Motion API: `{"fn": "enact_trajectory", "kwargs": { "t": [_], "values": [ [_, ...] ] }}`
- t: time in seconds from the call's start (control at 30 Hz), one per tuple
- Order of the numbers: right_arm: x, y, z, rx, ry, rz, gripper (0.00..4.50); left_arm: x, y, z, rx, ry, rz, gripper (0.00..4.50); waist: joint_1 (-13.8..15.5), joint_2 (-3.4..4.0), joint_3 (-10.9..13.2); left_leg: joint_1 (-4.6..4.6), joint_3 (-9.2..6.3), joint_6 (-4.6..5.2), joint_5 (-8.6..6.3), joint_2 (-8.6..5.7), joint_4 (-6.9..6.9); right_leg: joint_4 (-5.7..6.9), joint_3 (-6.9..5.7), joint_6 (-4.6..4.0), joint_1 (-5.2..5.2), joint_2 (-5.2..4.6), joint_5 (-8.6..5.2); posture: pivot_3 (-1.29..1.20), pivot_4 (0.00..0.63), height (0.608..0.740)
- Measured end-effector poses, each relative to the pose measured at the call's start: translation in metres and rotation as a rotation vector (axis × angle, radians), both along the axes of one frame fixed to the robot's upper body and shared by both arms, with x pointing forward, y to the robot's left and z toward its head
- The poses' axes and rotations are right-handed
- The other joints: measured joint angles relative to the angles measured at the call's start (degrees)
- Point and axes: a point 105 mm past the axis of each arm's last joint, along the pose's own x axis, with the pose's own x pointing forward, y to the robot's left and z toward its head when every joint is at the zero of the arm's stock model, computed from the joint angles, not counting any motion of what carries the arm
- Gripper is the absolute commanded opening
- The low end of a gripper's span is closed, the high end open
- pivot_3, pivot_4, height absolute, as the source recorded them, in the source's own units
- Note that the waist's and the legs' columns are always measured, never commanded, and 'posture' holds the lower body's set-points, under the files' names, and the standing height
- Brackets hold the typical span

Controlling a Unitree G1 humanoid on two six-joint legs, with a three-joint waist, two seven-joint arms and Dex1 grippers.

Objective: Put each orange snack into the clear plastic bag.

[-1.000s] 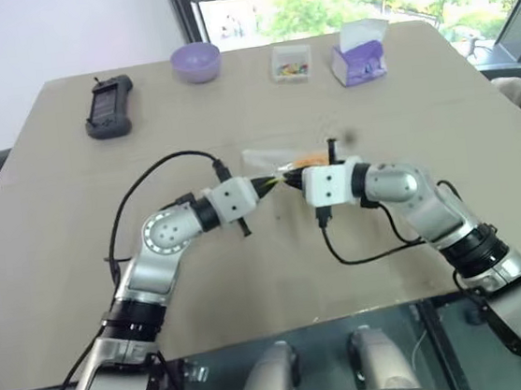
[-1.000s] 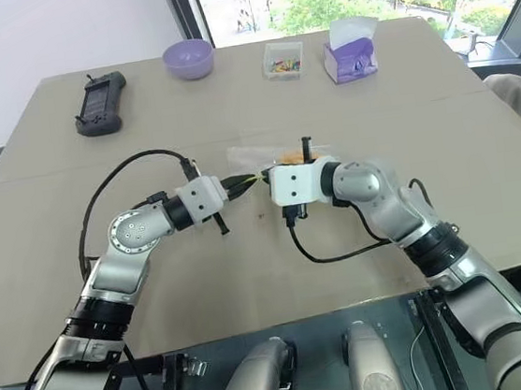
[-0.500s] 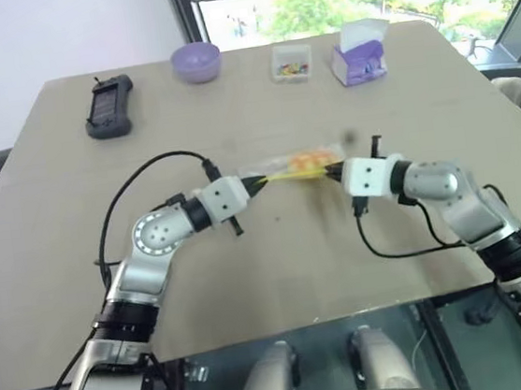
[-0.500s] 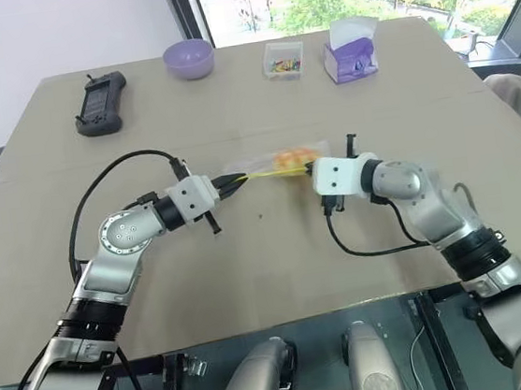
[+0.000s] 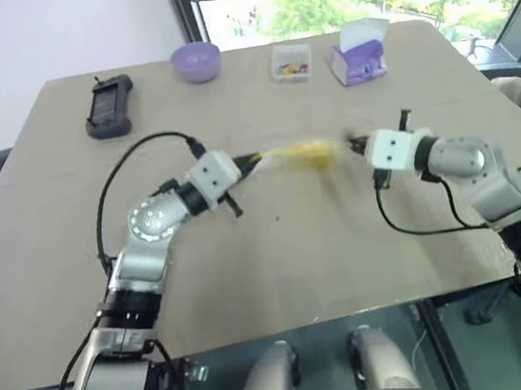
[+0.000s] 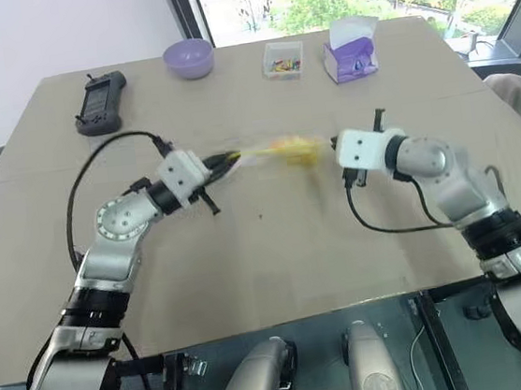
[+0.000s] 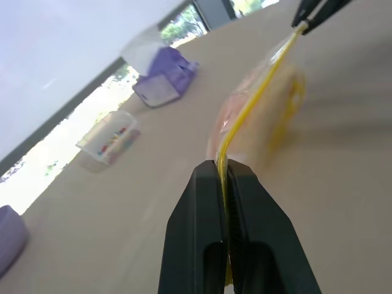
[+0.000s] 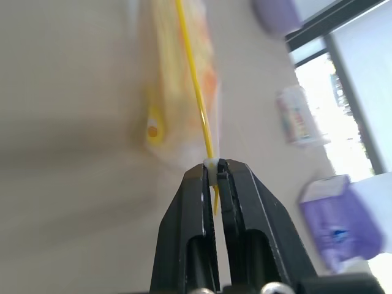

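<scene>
**Bag held taut between 2 grippers above a tan table by the window**

The clear plastic bag (image 5: 299, 158) hangs in the air over the middle of the table (image 5: 278, 268), stretched by its yellow strip between both arms. The left gripper (image 7: 223, 168) has its 2 black fingers pressed together on one end of the strip; the right gripper (image 8: 212, 166) is pinched closed on the other end. The orange snack (image 6: 291, 148) sits inside the bag, seen as a blurred orange-yellow shape below the strip, clear of the tabletop.

The table is a broad, matte tan surface with a plain, unmarked top, its near edge meeting a dark glassy ledge. Along the far side stand 4 things, well apart from the bag: a black handheld controller (image 5: 107, 106) toward the robot's left, a lilac bowl (image 5: 195, 62), a small clear box (image 5: 290, 62) of colourful bits, and a purple tissue box (image 5: 358, 55) with a white tissue rising from it. Black cables loop from each wrist over the tabletop.

Behind the table, a white wall (image 5: 54, 35) fills the left of the room. A dark window frame (image 5: 181, 11) divides it from a wide window (image 5: 361, 5), bright with daylight and green trees outside. A pale rounded object, cut off by the picture's edge, shows at the far right of the table.
</scene>
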Motion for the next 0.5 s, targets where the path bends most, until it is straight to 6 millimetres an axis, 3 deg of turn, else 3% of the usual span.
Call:
{"fn": "enact_trajectory", "kwargs": {
  "t": [0.1,0.17,0.37,0.5],
  "values": [
    [0.000,0.000,0.030,0.011,-0.053,0.019,0.09,0.004,0.003,0.019,-0.048,-0.014,0.007,0.00,0.0,0.00,0.0,-0.04,0.00,0.00,0.00,0.00,-0.02,-0.11,0.00,0.00,-0.01,0.00,0.00,0.00,0.150,0.740],
    [0.002,0.000,0.037,0.008,-0.066,0.020,0.09,0.007,0.003,0.024,-0.058,-0.014,0.006,0.00,0.0,0.00,0.0,-0.07,0.00,0.00,0.00,0.00,-0.02,-0.18,0.00,0.00,0.00,0.00,0.00,0.00,0.150,0.740],
    [0.019,-0.004,0.033,0.017,-0.102,-0.017,0.09,0.031,-0.002,0.035,-0.030,-0.086,0.052,0.00,0.2,-0.01,0.0,-0.13,0.01,0.00,0.00,-0.03,-0.02,-0.18,-0.02,0.00,-0.05,-0.01,0.00,0.00,0.150,0.740],
    [0.013,-0.010,0.023,0.004,-0.119,-0.027,0.09,0.026,-0.008,0.026,0.026,-0.135,0.021,0.00,0.1,0.01,0.0,-0.24,0.03,0.00,0.00,-0.02,-0.15,-0.27,0.04,0.00,-0.22,-0.03,-0.01,0.00,0.150,0.740]
  ]
}}
